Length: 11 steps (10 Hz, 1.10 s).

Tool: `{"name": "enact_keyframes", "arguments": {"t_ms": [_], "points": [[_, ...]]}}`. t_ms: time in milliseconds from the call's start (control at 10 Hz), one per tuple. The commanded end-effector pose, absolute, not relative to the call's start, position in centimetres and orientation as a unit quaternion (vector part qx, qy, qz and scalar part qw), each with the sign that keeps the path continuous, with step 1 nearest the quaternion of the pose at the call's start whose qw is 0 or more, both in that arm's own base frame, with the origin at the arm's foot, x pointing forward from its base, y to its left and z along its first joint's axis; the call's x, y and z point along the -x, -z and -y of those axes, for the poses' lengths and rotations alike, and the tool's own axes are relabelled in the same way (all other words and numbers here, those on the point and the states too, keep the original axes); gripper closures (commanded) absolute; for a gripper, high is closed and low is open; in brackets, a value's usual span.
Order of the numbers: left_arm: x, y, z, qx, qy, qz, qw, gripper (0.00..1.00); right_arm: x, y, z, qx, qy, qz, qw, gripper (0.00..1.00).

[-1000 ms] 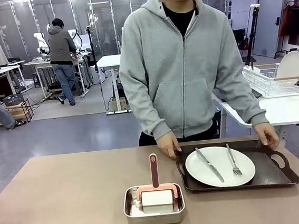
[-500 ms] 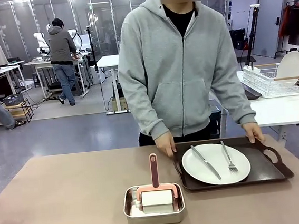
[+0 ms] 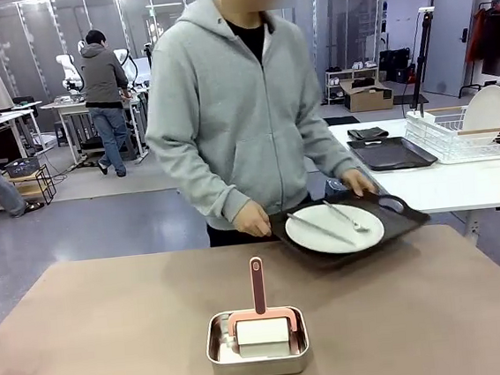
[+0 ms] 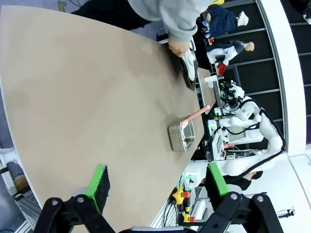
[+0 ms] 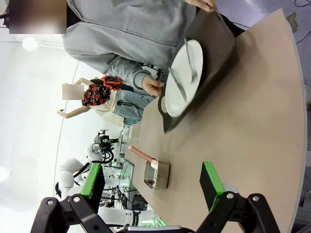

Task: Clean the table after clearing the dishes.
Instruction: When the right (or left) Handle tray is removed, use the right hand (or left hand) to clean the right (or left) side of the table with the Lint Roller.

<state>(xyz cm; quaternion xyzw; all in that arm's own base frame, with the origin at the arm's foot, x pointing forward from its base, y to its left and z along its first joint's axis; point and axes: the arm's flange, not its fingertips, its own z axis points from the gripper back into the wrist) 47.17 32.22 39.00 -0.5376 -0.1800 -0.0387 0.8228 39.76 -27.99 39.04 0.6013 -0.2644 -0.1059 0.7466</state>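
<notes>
Tan table (image 3: 95, 326) spreads open either side of the steel pan (image 3: 259, 366).

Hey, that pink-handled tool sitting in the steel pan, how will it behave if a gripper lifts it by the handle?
The pink handle looks like a slim rigid bar, so it probably won't flex. The white block under it seems small and likely light. The shallow steel pan sits loose on the table, so it may shift if the block catches.

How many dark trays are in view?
2. One tray, carrying a plate, is held by the person; the other tray lies on the white table beside the wire rack.
</notes>
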Motion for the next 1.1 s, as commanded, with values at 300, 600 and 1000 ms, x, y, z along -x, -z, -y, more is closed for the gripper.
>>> {"name": "enact_keyframes", "arguments": {"t_ms": [300, 600, 1000], "points": [[-46.6, -39.2, -32.2, 0.531, 0.047, 0.182, 0.826, 0.0, -39.5, -39.3, 27.9, -0.601, 0.101, 0.262, 0.748, 0.0], [-46.6, -39.2, -32.2, 0.531, 0.047, 0.182, 0.826, 0.0, -39.8, -39.0, 28.0, -0.601, 0.106, 0.264, 0.747, 0.0], [-46.6, -39.2, -32.2, 0.531, 0.047, 0.182, 0.826, 0.0, -43.5, -47.7, 16.4, -0.5, -0.166, 0.202, 0.826, 0.0]]}}
